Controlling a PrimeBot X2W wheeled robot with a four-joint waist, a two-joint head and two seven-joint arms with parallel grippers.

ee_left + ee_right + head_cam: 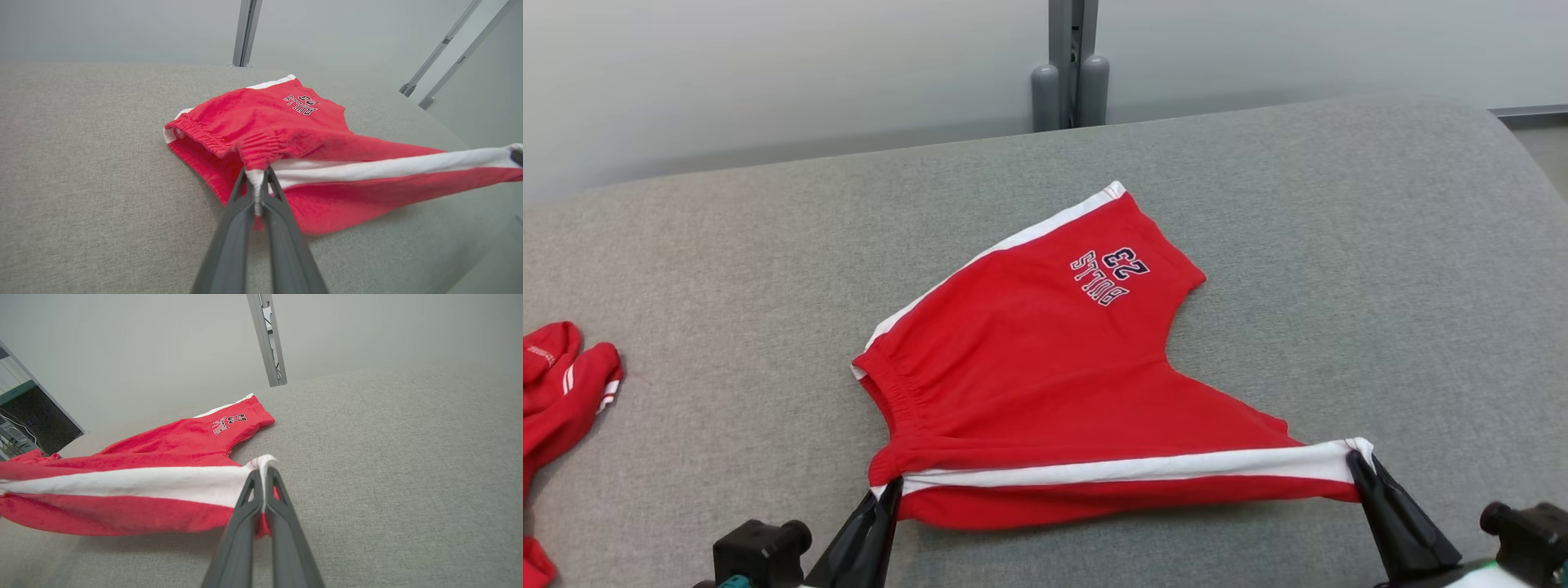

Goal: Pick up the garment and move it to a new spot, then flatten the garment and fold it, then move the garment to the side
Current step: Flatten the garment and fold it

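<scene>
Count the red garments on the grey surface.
2. The red shorts are in the middle of the grey surface. A second red garment is bunched at its left edge, cut off by the frame, so more pieces may be hidden there.

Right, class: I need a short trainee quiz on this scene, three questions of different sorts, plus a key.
1. True or false: the left gripper is shut on the waistband end of a white side stripe on the red jersey shorts with printed lettering.
2. The right gripper pinches which part of the shorts? A) the leg-hem end of the white stripe; B) the printed lettering; C) the elastic waistband.
3. In the head view, what lies at the left edge of the grey woven fabric surface?

Key:
1. True.
2. A.
3. A second, crumpled red garment with white stripes.
</scene>
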